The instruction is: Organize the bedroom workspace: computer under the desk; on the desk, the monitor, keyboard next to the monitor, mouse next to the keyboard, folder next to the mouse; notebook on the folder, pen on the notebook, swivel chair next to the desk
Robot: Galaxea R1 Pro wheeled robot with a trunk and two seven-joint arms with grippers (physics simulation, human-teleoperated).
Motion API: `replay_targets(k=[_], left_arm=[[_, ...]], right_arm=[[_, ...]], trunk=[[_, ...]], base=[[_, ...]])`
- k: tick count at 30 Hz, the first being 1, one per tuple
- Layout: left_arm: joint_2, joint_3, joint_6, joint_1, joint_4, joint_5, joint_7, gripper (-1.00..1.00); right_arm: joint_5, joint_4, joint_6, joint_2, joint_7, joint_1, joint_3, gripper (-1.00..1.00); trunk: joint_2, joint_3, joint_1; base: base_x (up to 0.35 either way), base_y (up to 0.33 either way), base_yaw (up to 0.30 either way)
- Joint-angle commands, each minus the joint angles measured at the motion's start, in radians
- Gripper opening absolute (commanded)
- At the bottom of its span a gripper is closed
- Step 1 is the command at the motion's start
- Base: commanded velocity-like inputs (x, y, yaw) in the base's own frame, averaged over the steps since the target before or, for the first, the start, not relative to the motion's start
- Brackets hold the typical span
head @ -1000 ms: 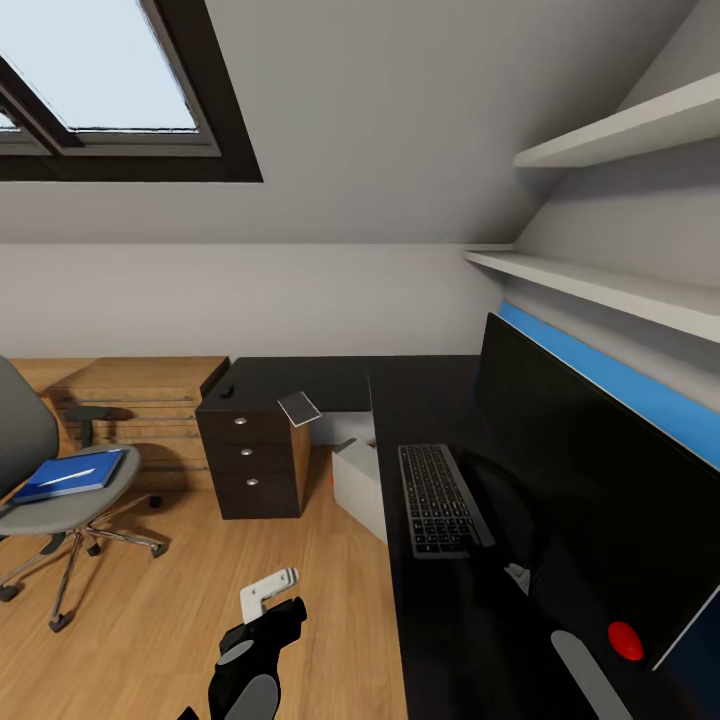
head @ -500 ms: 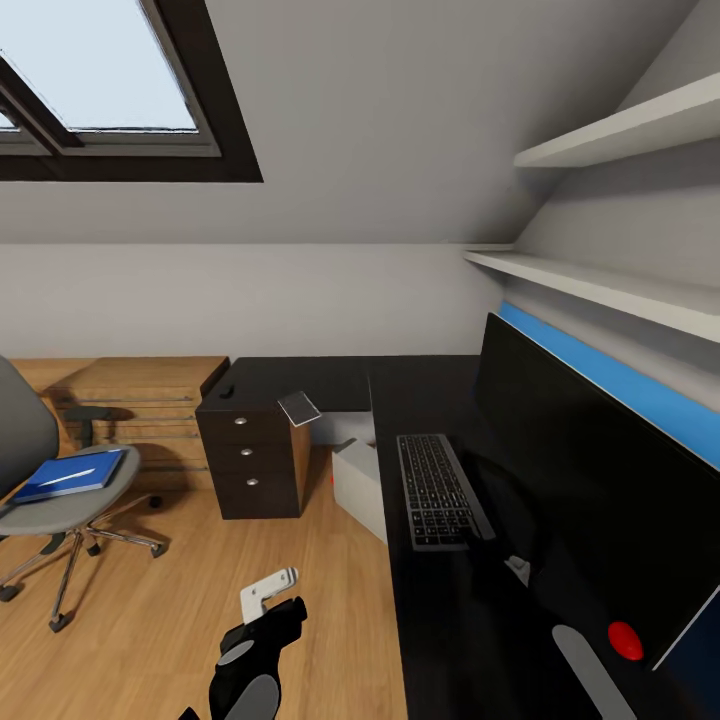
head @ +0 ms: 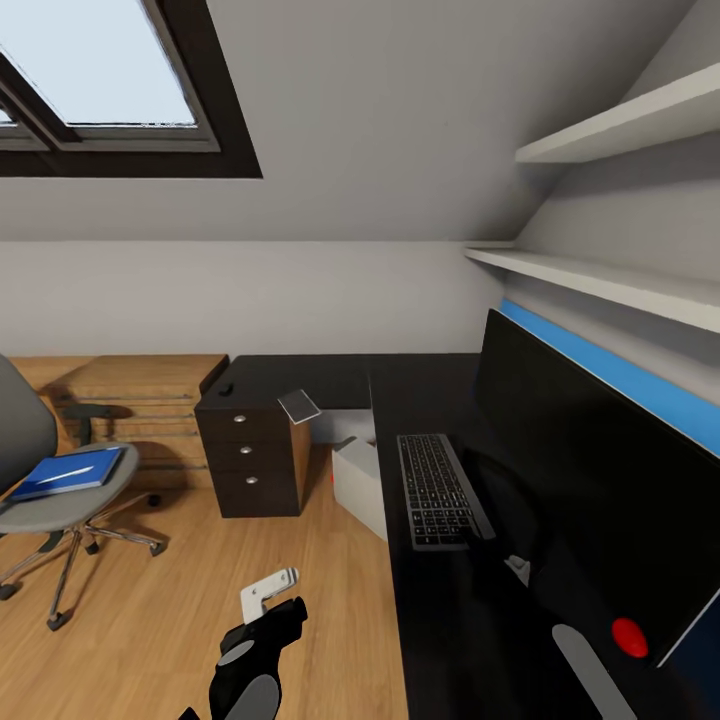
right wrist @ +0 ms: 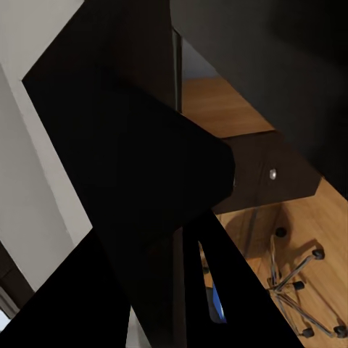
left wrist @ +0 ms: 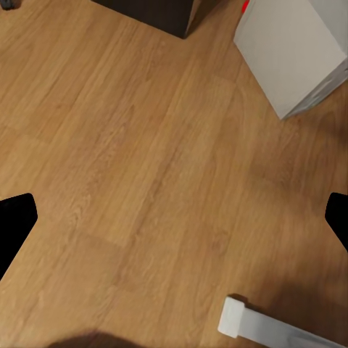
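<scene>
Nearest in the head view, the left gripper (head: pixel 268 592) hangs low over the wood floor (head: pixel 180 610), beside the desk's edge; its white fingers (head: pixel 262 590) carry nothing, and in the left wrist view the two dark tips sit at opposite edges with bare floor between them, so the jaws stand wide apart. The right arm (head: pixel 590 665) lies along the black desk (head: pixel 440 620) in front of the monitor (head: pixel 590 480); its gripper is hard to make out there and the right wrist view is mostly dark shapes, but it is closed on the keyboard. A red dot (head: pixel 629 636) shows on the monitor's lower edge near that arm.

The keyboard (head: pixel 438 490) is held up over the desk by the right gripper, in front of the monitor. Beyond the desk's near edge the white computer (head: pixel 360 485) stands on the floor, partly under the desk; its corner also shows in the left wrist view (left wrist: pixel 293 54). A dark drawer unit (head: pixel 250 455) stands next to it, with a small grey tilted thing (head: pixel 299 407) at its top corner.

Well apart from the desk, the chair (head: pixel 50 490) stands on the floor with the blue folder (head: pixel 68 473) on its seat; a pale thin object lies on the folder, too small to name. Furthest, a skylight (head: pixel 100 90) and wall shelves (head: pixel 610 200)
</scene>
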State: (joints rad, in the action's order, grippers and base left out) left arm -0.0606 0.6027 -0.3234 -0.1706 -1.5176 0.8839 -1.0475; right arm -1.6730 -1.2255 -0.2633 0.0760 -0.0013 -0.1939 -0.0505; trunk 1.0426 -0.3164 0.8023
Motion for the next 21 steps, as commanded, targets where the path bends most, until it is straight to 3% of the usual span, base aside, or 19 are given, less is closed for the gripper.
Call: replay_targets(k=[1,21], left_arm=[[-0.001,0.002,-0.006,-0.001,-0.001,0.003,-0.006,1.0],[-0.001,0.002,-0.006,-0.001,0.001,0.003,-0.007,1.0]], right_arm=[[-0.009,0.0,-0.001,0.001,0.003,0.0,-0.001,-1.0],[-0.012,0.005,0.0,-0.001,0.002,0.0,0.0,-1.0]], trunk=[[0.008,-0.004,0.004],[0.148,-0.067,0.081]], base=[[0.0,0.0,0.0],[0.0,0.0,0.0]])
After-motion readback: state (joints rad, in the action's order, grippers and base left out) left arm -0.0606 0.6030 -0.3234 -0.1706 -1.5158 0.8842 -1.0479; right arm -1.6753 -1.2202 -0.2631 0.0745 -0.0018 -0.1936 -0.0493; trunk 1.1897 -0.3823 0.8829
